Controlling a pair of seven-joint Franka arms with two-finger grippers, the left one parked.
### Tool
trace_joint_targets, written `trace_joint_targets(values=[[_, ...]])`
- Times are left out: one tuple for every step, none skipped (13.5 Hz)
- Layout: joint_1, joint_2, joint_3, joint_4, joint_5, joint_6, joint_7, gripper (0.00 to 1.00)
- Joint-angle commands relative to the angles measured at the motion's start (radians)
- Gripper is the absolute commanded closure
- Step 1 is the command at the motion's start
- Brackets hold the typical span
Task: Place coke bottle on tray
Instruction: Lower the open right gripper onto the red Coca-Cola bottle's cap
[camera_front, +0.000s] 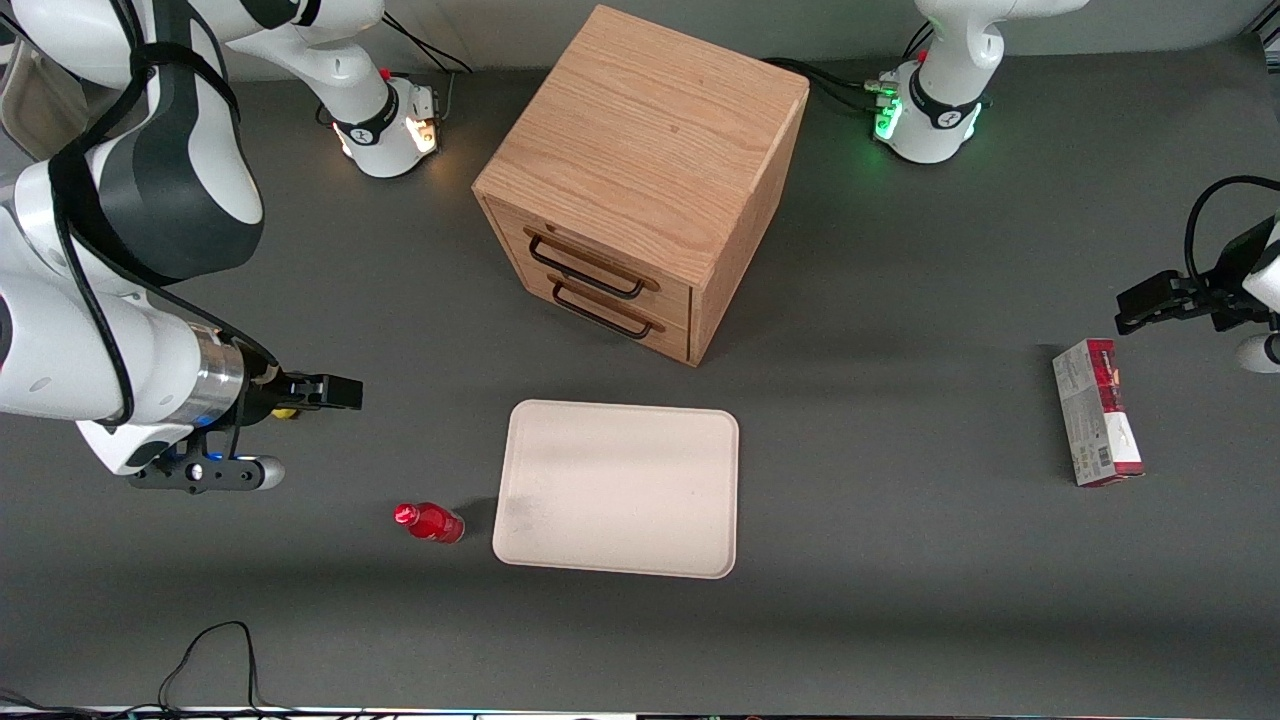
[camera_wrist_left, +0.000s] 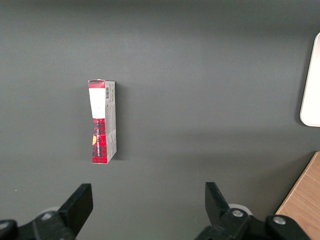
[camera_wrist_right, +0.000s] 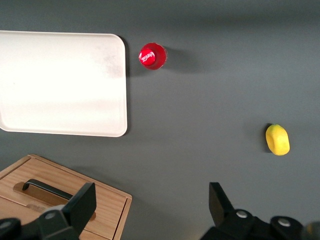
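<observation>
Standing upright on the dark table (camera_front: 900, 620), small red plastic coke bottle (camera_front: 430, 522) — nearer the front camera than the black gripper (camera_front: 335, 392), just beside the flat cream rectangular tray (camera_front: 618, 487). Right wrist view: gripper (camera_wrist_right: 150, 205) spread wide, holding nothing — bottle (camera_wrist_right: 152, 56), tray (camera_wrist_right: 60, 82), yellow lemon (camera_wrist_right: 277, 139) beneath; wooden drawer cabinet (camera_wrist_right: 60, 195) close by.

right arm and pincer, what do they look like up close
The right arm has glossy white rounded shells with dark grey-black joint sections, a polished silver ring at the wrist, and black cables running along it. The pincer is black and boxy, with two dark angular fingers set wide apart. Its white base shows an orange light.
</observation>
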Motion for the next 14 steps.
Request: trace_joint_targets(values=[[-0.002,0.045,0.010,0.041,-0.009,0.032,0.028,0.00],[0.001,0.070,0.008,0.041,-0.009,0.060,0.030,0.00],[0.001,0.090,0.008,0.044,-0.009,0.094,0.030,0.00],[0.001,0.116,0.008,0.046,-0.011,0.149,0.030,0.00],[0.007,0.154,0.008,0.054,-0.014,0.201,0.030,0.00],[0.027,0.192,0.007,0.077,-0.050,0.227,0.030,0.00],[0.028,0.241,0.010,0.109,-0.072,0.240,0.027,0.00],[0.028,0.265,0.010,0.126,-0.078,0.243,0.027,0.00],[0.030,0.268,0.008,0.124,-0.081,0.253,0.027,0.00],[0.030,0.268,0.008,0.123,-0.082,0.258,0.027,0.00],[0.030,0.270,0.008,0.123,-0.085,0.260,0.022,0.00],[0.030,0.283,0.008,0.123,-0.091,0.266,0.022,0.00],[0.031,0.288,0.010,0.120,-0.092,0.279,0.022,0.00],[0.036,0.296,0.010,0.115,-0.094,0.283,0.022,0.00]])
